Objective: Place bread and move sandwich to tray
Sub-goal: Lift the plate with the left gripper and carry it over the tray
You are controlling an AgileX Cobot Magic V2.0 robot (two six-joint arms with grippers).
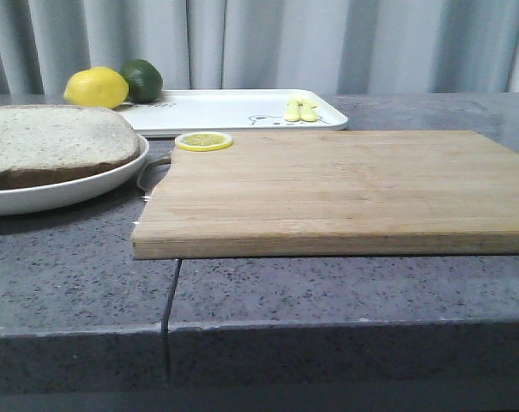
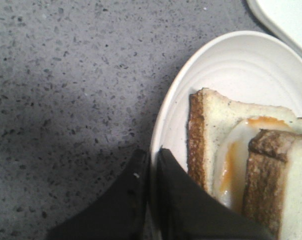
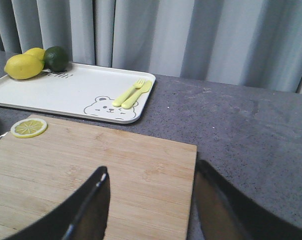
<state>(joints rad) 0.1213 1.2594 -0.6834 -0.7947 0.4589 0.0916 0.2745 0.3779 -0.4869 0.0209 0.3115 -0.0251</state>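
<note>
Right at my left gripper (image 2: 151, 160), the two dark fingers are pinched on the rim of the round white plate (image 2: 230, 65), one finger outside it and one inside. On that plate, just beside my fingers, lies the sandwich (image 2: 210, 130): a brown-crusted slice with fried egg white and orange yolk, and the bread (image 2: 290, 175) resting on top of it toward one side. My right gripper (image 3: 151, 200) hangs with its fingers about half open over the near edge of the wooden cutting board (image 3: 91, 170), gripping nothing. From the front, the plate sits at the left of the grey speckled counter (image 1: 70, 283), touching or just beside the board's left end, with the top slice filling most of it. A lemon slice (image 1: 203, 141) lies on the board's far left corner. Beyond the board sits the tray (image 1: 233, 112), carrying a yellow fork and spoon (image 1: 300, 110), a whole lemon (image 1: 96, 87) and a lime (image 1: 142, 80). Grey curtains (image 1: 285, 43) hang behind.
</note>
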